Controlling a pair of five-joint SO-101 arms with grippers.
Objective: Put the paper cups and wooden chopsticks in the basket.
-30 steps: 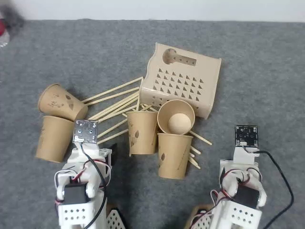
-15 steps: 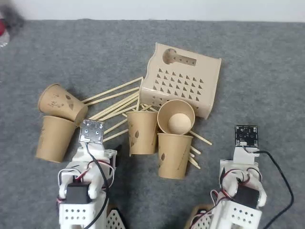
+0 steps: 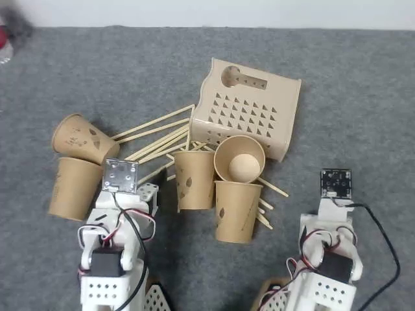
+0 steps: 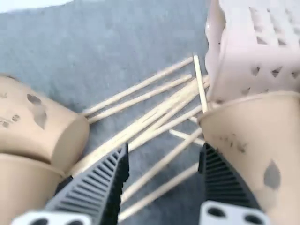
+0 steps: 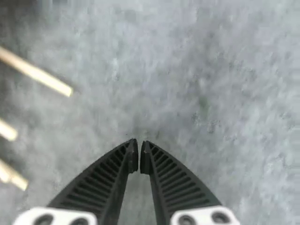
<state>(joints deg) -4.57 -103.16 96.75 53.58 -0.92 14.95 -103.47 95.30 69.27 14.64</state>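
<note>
- Black jaws of my left gripper [image 4: 164, 157] stand spread and empty; my right gripper [image 5: 139, 152] is pinched closed on nothing
- Wooden chopsticks [image 4: 150, 119] lie just ahead of the left one, long axes slanting across its gap, so left is nearer
- Basket [image 3: 249, 107] sits beyond, paper cups [image 3: 193, 179] beside it

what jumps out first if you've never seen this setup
A heap of paper cups and loose chopsticks sprawls mid-table against a pale perforated basket. The left gripper hangs open over the chopsticks, while the right gripper is shut above bare grey carpet.
</note>
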